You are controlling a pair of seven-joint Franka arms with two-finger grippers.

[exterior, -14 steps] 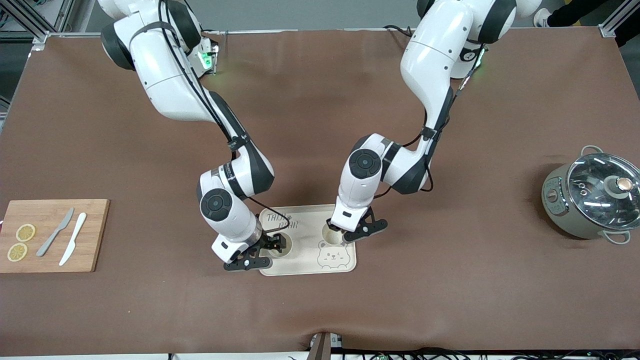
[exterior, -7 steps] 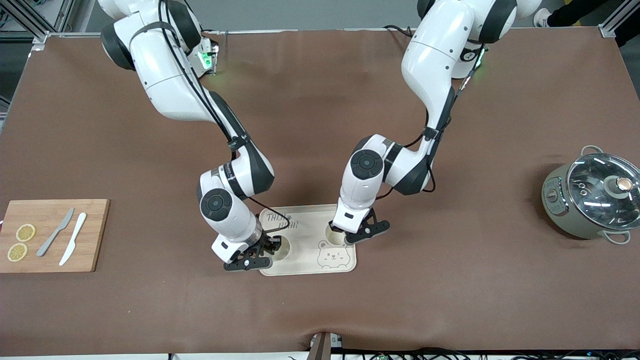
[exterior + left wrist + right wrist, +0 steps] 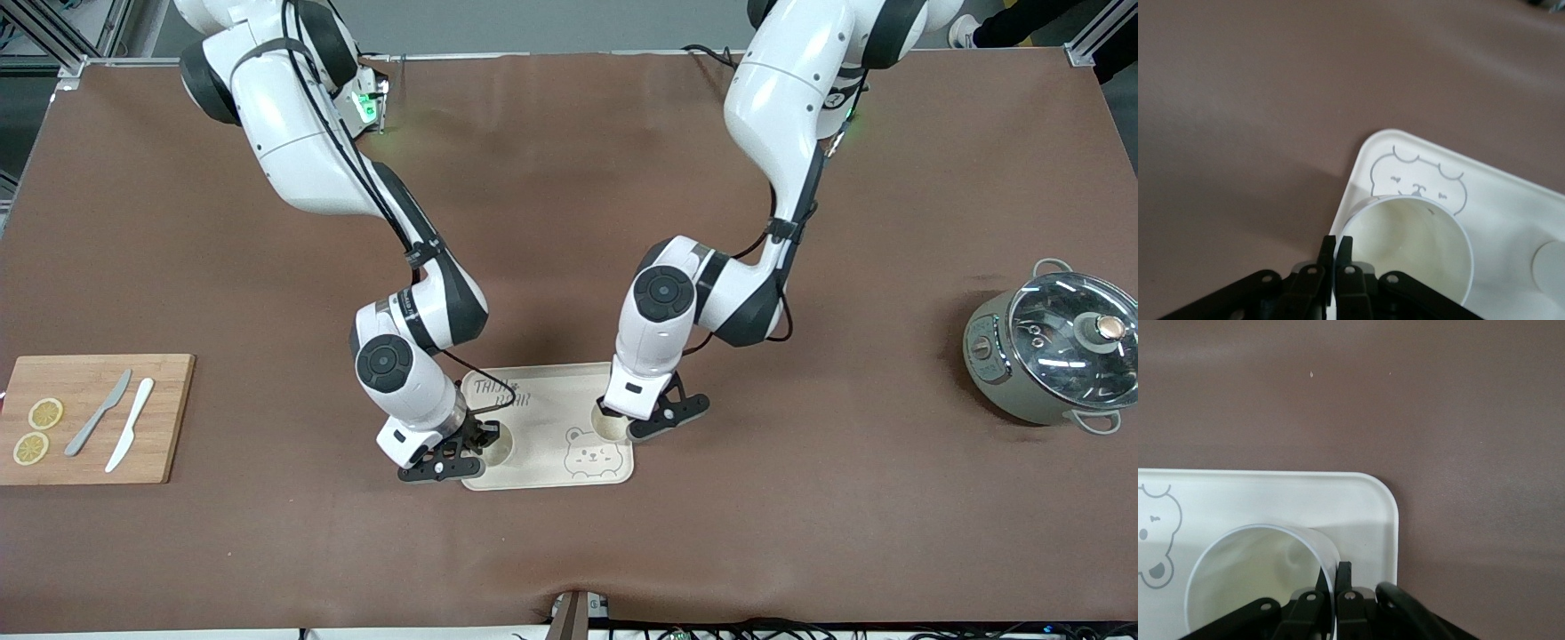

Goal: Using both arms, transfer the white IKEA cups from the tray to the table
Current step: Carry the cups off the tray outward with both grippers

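Fingers: left gripper (image 3: 1336, 263) and right gripper (image 3: 1337, 587) each pinching a cup (image 3: 1405, 247) (image 3: 1258, 580) wall.
Progress: both cups sitting over the tray (image 3: 542, 427); none reaching the table (image 3: 800, 498).

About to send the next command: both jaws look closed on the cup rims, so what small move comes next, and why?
Probably a short straight lift of both arms. The left gripper pinches one cup's wall and the right gripper the other cup's, both over the tray, whose raised rim they must clear first.

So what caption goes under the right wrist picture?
Right gripper pinching a cup by its rim, on the tray.
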